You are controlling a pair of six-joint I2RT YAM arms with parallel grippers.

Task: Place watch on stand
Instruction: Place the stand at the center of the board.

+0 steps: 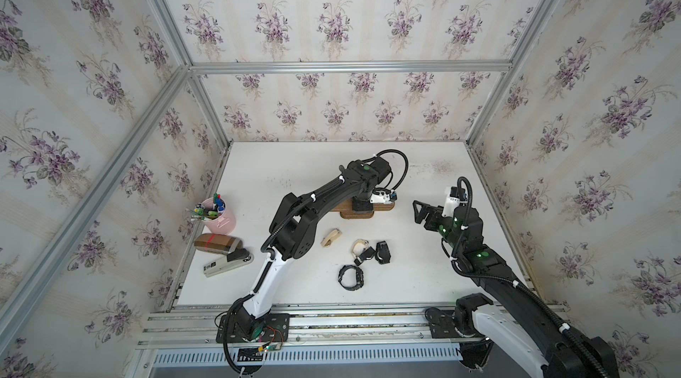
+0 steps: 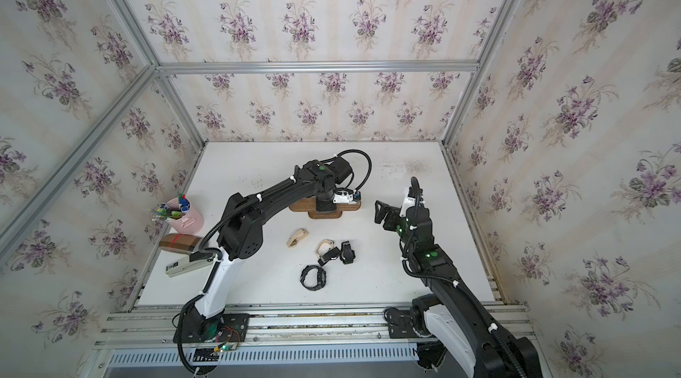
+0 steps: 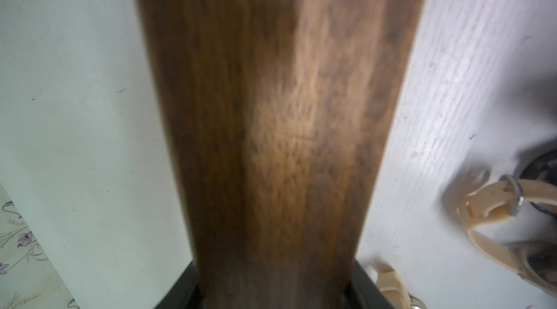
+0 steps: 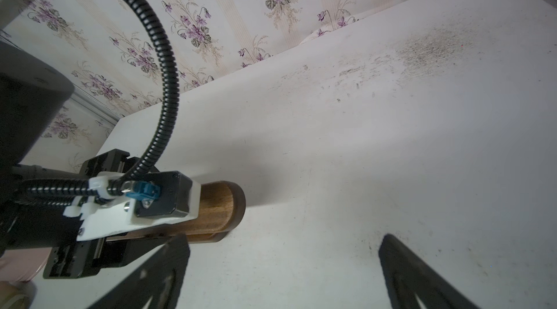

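The dark brown wooden stand (image 1: 355,214) (image 2: 324,214) sits mid-table. My left gripper (image 1: 361,204) (image 3: 275,295) reaches down over it, and its black jaws press both sides of the long bar (image 3: 271,111), which fills the left wrist view. No watch hangs on the visible part of the bar. Several watches lie in front of the stand: a beige one (image 1: 331,238), a beige-and-black one (image 1: 359,249) (image 3: 494,211), and two black ones (image 1: 383,251) (image 1: 351,276). My right gripper (image 1: 416,213) (image 4: 283,241) hovers open and empty beside the bar's right end (image 4: 217,211).
At the left side stand a pink cup of pens (image 1: 221,215), a brown box with red tape (image 1: 217,241) and a stapler (image 1: 228,263). Floral walls close in the table at the back and on both sides. A metal rail (image 1: 331,317) runs along the front.
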